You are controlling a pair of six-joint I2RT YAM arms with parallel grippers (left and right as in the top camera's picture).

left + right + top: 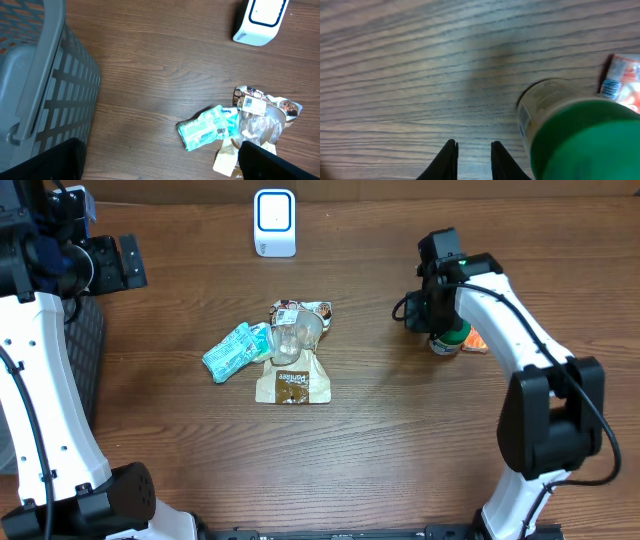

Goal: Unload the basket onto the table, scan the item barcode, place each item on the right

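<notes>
Right gripper (472, 160), jaws nearly closed and empty, hovers beside the jar (570, 130): rigid, smooth, best gripped below the lid.

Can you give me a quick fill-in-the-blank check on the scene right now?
1. The jar beside the right gripper has a ____ lid.
2. The scanner is white with a ____ outline.
3. The basket is ____ in colour.

Missing words: green; blue; grey
</notes>
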